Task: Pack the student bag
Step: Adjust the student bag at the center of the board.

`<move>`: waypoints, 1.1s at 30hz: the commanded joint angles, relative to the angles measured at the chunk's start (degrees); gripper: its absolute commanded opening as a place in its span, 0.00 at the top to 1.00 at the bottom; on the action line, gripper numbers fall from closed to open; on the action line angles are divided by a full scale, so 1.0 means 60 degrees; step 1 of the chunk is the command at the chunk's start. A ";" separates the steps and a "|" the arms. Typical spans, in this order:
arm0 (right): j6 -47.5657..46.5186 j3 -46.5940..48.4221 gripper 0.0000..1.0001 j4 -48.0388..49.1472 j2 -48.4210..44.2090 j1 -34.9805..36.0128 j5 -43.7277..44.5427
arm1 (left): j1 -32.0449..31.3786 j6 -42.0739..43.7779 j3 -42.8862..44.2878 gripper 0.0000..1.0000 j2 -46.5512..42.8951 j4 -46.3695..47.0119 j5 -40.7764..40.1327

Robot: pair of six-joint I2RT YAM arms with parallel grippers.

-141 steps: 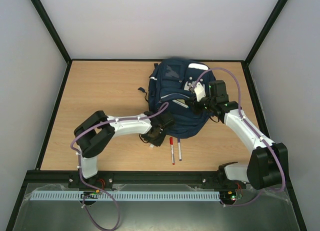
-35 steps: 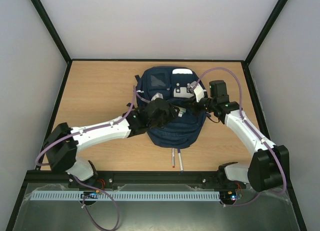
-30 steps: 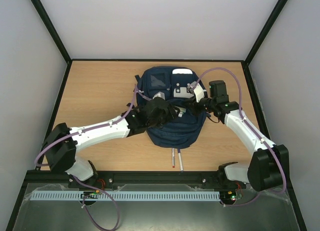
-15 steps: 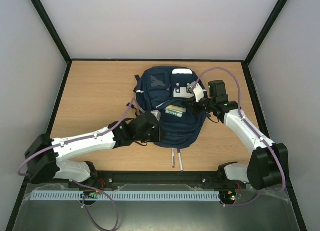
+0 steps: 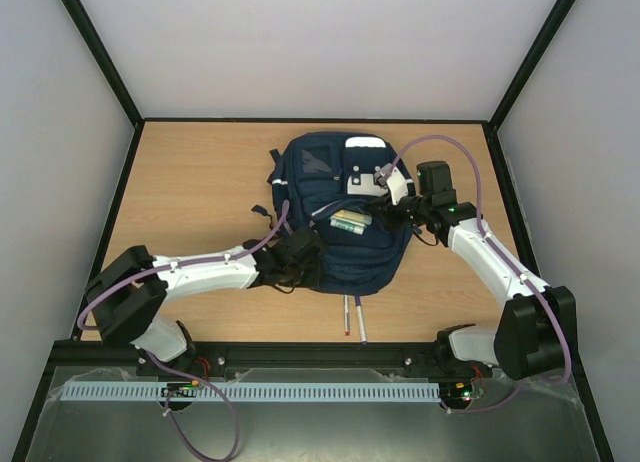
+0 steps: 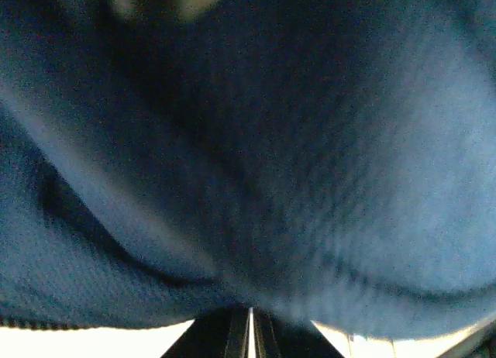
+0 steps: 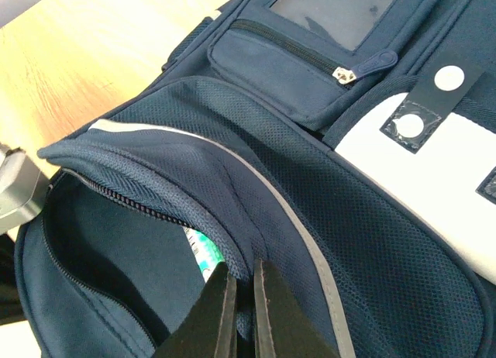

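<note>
The student bag (image 5: 345, 207), navy with grey patches, lies flat in the middle of the table with its main pocket open. My right gripper (image 5: 385, 210) is shut on the pocket's striped flap edge (image 7: 256, 211) and holds it up; the jaws (image 7: 242, 266) pinch the fabric. A green and white box (image 5: 348, 220) lies in the opening and also shows in the right wrist view (image 7: 203, 253). My left gripper (image 5: 300, 257) is at the bag's lower left edge. In its wrist view, blue fabric (image 6: 256, 156) fills the frame and the fingers (image 6: 249, 335) are together.
Two pens, one red-capped (image 5: 346, 315) and one dark-capped (image 5: 360, 319), lie on the wooden table (image 5: 190, 182) just in front of the bag, near the front edge. Black frame rails and white walls border the table.
My left arm has pulled back from the bag's opening to its lower left edge, leaving the green and white box in the opening. My right gripper still holds the flap.
</note>
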 commanded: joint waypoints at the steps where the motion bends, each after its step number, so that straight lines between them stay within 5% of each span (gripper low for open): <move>1: -0.0018 0.0106 0.99 0.0136 0.0030 -0.0117 0.0195 | 0.0637 0.0460 0.0736 0.98 0.0426 0.0591 -0.1597; 10: 0.0026 0.0245 0.99 -0.0065 0.0482 -0.0117 0.0087 | 0.1660 0.1317 0.2113 0.97 0.1486 0.0791 -0.1346; 14: -0.0028 0.0419 0.99 -0.0293 0.0816 -0.0117 0.0203 | 0.1475 0.1458 0.1988 0.84 0.0900 0.0389 -0.0940; 20: -0.0014 0.0472 0.99 -0.0299 0.1057 -0.0117 0.0237 | 0.0587 0.1322 0.1765 0.61 -0.0671 -0.1015 -0.1408; 27: 0.0011 0.0545 0.99 -0.0314 0.1187 -0.0121 0.0291 | -0.0835 0.0192 0.1382 0.54 -0.1084 -0.1963 -0.1058; 33: 0.0025 0.0540 0.99 -0.0337 0.1245 -0.0116 0.0277 | -0.2104 -0.0214 0.1999 0.48 0.0313 -0.2287 -0.1406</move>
